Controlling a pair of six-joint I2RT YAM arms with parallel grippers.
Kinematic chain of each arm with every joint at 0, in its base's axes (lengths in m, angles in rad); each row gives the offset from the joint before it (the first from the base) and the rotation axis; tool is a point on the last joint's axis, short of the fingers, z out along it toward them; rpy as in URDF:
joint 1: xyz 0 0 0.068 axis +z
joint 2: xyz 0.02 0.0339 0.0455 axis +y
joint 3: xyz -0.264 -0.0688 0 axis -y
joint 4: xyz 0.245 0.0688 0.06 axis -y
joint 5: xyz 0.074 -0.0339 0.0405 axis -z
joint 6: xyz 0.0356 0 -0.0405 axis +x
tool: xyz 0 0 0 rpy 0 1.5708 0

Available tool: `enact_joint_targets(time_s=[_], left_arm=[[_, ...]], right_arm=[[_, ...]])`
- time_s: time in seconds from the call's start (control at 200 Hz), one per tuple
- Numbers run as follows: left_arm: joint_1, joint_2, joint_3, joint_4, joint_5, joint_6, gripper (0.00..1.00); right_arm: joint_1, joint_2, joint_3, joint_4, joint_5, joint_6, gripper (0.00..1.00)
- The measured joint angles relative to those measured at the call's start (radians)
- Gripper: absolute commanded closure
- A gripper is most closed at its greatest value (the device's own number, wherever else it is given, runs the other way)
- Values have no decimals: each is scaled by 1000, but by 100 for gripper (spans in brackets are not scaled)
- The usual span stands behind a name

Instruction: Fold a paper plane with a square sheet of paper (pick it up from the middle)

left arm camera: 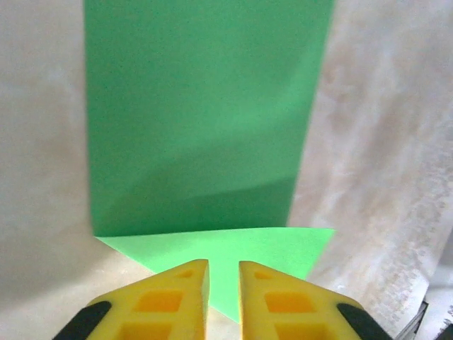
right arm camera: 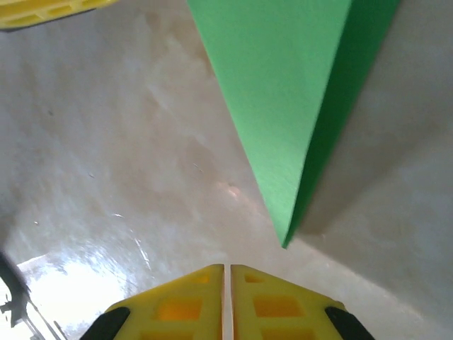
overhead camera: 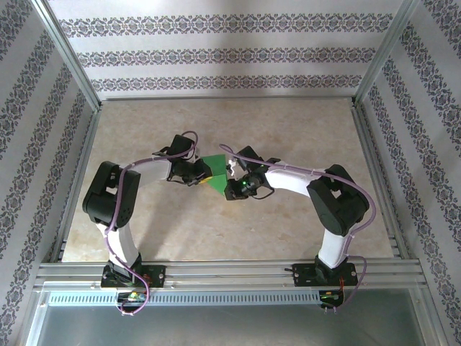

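Paper (overhead camera: 215, 166), bright green and partly folded, lies in the middle of the table (overhead camera: 274, 231) between both grippers. Left gripper (left arm camera: 223, 265) has its fingers slightly parted at a folded triangular flap; whether it pinches the flap I cannot tell. Right gripper (right arm camera: 227, 268) is slightly open and empty, just short of the paper's pointed corner, bare table between

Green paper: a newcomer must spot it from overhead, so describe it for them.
Start at the beige table. At its centre, where the left arm and right arm meet, lies the partly folded sheet of paper. Bright green, it stands out from the black arms.
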Motion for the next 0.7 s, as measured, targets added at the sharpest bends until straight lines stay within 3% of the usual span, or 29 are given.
enact_joint_targets(time_s=[0.32,0.7], left_arm=[[34,-92,5,-40,-86,15,75],[39,-92,-55,5,-59,-19,74]], right_arm=[[0,8,50,37,37,28,86],[1,117,104,20,88,46,85]])
